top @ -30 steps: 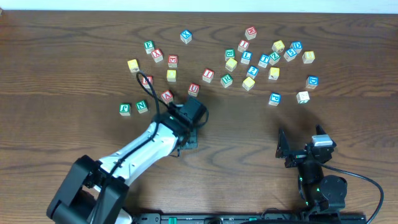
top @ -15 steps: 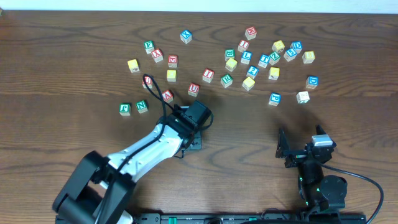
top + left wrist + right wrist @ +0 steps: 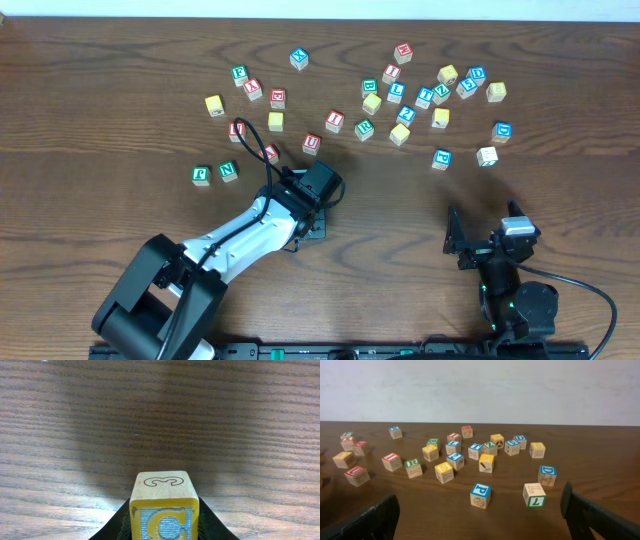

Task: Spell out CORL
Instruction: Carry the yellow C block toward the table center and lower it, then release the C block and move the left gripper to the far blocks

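- The left gripper [image 3: 163, 531] has its two black fingers pressed against opposite sides of the C block [image 3: 164, 502]. They are open no wider than the cube itself, and the yellow C faces the wrist camera.
- From overhead, that arm reaches out over bare table [image 3: 100, 100], just on the near side of the scattered blocks [image 3: 400, 112]. So the C sits apart from the pile, near the middle of the table.
- I cannot tell whether the cube is resting on the wood or hanging a little above it.
- The right gripper [image 3: 484, 235] is parked at the near right. Its fingers are spread wide with nothing between them.
- The block looks like a small painted wooden cube, so I'd judge it light and rigid, and unlikely to be hurt by a firm squeeze.
- Its flat, parallel sides make the best place to hold, squarely on two opposite faces as it is held now. A pinch across a corner or edge could let it twist or pop out.
- The painted faces may be a bit slick, so a centred grip matters more than force.
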